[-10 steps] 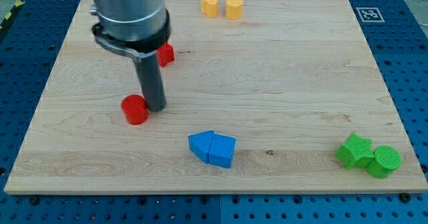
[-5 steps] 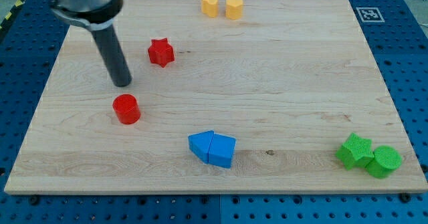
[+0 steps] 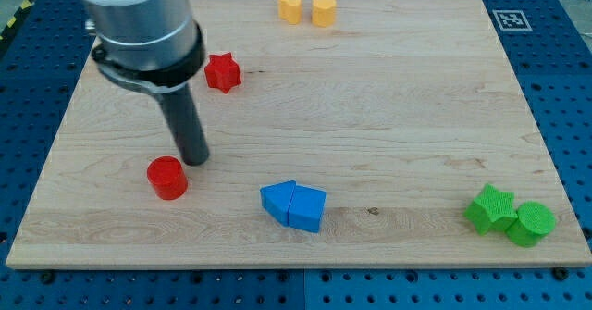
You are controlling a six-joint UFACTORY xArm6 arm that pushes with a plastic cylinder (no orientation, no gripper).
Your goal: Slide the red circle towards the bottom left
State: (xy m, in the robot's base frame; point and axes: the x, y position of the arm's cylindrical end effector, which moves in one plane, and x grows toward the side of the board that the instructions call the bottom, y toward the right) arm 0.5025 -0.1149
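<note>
The red circle (image 3: 167, 178) is a short red cylinder lying on the wooden board (image 3: 388, 116), in the lower left part. My tip (image 3: 194, 158) stands just to the upper right of the red circle, close to its edge or touching it. A red star (image 3: 222, 72) lies further up the board, to the right of the rod's shaft.
Two blue blocks (image 3: 294, 206) sit pressed together at the bottom centre. Two yellow blocks (image 3: 307, 8) sit side by side at the top edge. A green star (image 3: 491, 208) and a green cylinder (image 3: 532, 223) sit at the bottom right corner.
The tip went up and left away from the red circle, then came back down to its upper right. The red circle has shifted towards the bottom left.
</note>
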